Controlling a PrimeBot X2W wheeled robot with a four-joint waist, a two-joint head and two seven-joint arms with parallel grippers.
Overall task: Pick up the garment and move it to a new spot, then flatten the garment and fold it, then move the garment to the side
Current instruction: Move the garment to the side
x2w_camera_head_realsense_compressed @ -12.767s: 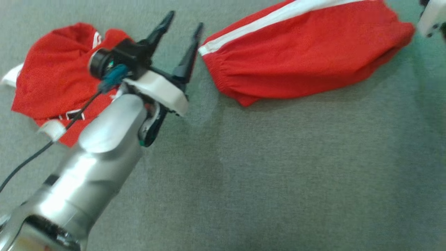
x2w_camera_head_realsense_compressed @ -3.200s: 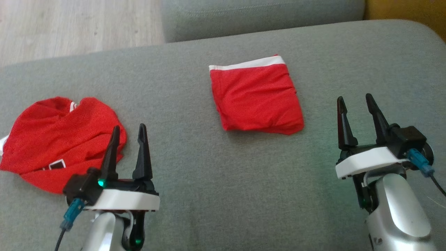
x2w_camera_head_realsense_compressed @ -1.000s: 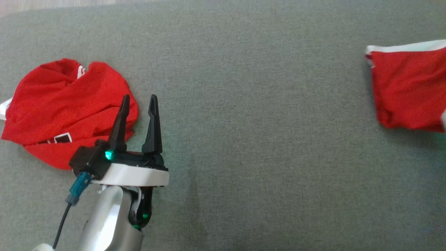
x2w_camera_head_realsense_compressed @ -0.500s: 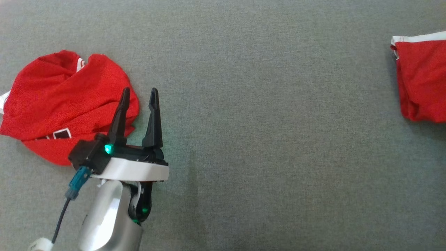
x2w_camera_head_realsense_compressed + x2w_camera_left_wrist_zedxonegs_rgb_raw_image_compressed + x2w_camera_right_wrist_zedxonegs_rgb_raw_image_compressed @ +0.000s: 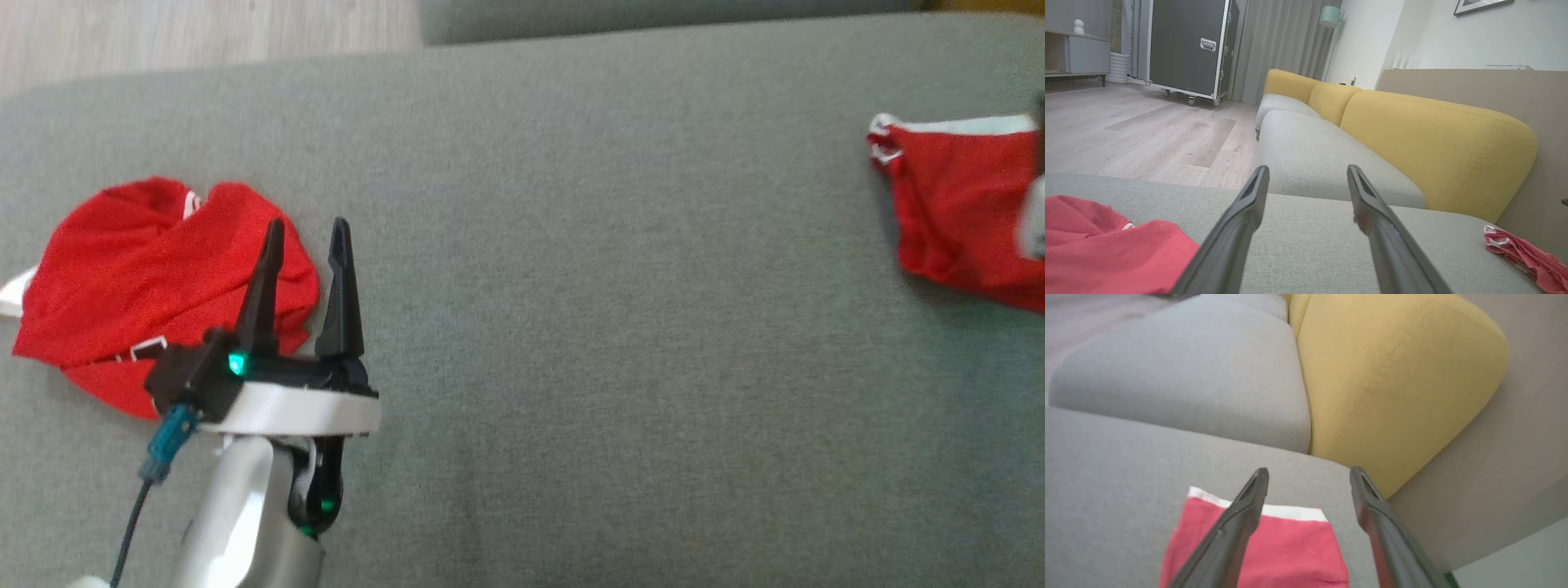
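Observation:
A folded red garment (image 5: 955, 204) with a white band lies at the right edge of the grey sofa cushion (image 5: 571, 327). In the right wrist view my right gripper (image 5: 1308, 471) hovers open just above that garment (image 5: 1290, 547), with nothing between its fingers. The left wrist view shows the same garment (image 5: 1527, 257) far to the right. My left gripper (image 5: 306, 224) stands open at the lower left, its fingertips beside a crumpled red garment (image 5: 139, 269). From the left wrist, the left gripper (image 5: 1306, 169) is empty, with the crumpled garment (image 5: 1106, 249) to its left.
Wooden floor (image 5: 204, 41) lies beyond the cushion's far edge, and a second grey seat (image 5: 653, 16) adjoins it. Yellow back cushions (image 5: 1433, 143) rise on the right. A black wheeled case (image 5: 1188, 45) stands across the room.
The head camera has tilted up, bringing the floor and far seat into view. My right gripper is open above the folded garment, whose near corner now looks rumpled. The left gripper stays open.

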